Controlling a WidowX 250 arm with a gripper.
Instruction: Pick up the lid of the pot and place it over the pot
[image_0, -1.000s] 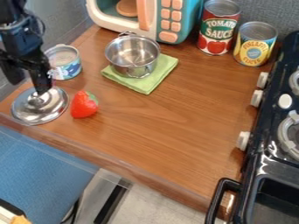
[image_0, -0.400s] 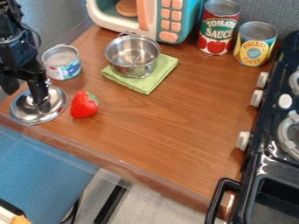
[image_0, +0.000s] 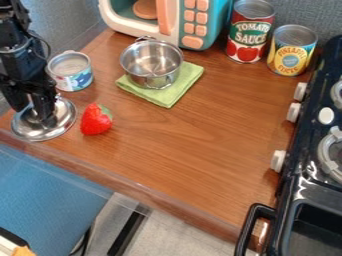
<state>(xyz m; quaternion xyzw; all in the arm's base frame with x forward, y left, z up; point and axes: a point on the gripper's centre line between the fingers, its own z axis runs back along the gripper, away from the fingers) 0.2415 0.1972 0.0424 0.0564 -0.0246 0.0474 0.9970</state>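
Note:
The black gripper (image_0: 41, 111) hangs at the left of the view, its tips down at the middle of the silver lid (image_0: 59, 128), hiding the lid's knob. Whether it grips the knob I cannot tell. The lid lies flat on the wooden counter near its front left edge. Further back stands the small silver pot (image_0: 152, 64), open at the top, upright on a folded green cloth (image_0: 169, 95).
A strawberry (image_0: 96, 120) sits just right of the lid, and a small can (image_0: 71, 71) stands behind it. A toy microwave (image_0: 194, 22), a tomato can (image_0: 248, 32) and a pineapple can (image_0: 291, 51) line the back. The black stove (image_0: 324, 145) is at right.
The gripper has come down onto the middle of the lid, covering the knob that showed earlier. The lid has shifted very slightly; the pot has stayed in place.

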